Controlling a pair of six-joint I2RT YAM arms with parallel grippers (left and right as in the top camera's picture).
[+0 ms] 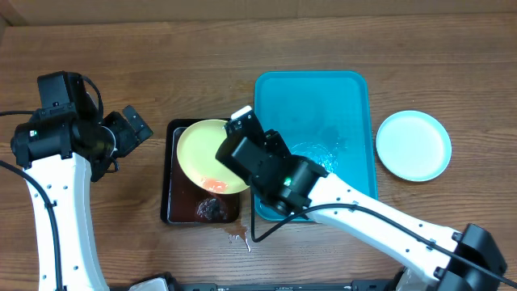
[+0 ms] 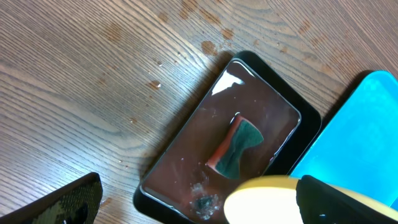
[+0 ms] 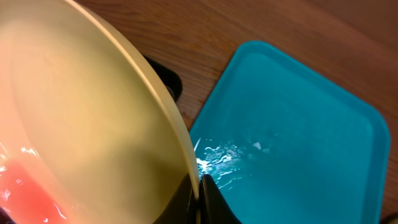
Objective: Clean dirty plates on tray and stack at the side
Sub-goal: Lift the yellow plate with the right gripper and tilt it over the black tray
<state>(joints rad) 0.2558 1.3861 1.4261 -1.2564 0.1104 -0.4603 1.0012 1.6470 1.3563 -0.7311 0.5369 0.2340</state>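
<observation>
Wooden table (image 1: 121,65), mid-wash: our right gripper (image 1: 226,153) clamps a yellow-green plate (image 1: 198,149) by its rim, tilted over the black tray (image 1: 171,178), with a red smear (image 1: 214,184) not yet cleaned off. Our left gripper (image 1: 128,139) hangs wide open and empty beside that tray's left edge. One blue-white plate (image 1: 414,145), seemingly done, lies right of the plateless turquoise tray (image 1: 323,97).

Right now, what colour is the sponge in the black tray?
The sponge is dark green over an orange-red layer; clearest in the left wrist view.
</observation>
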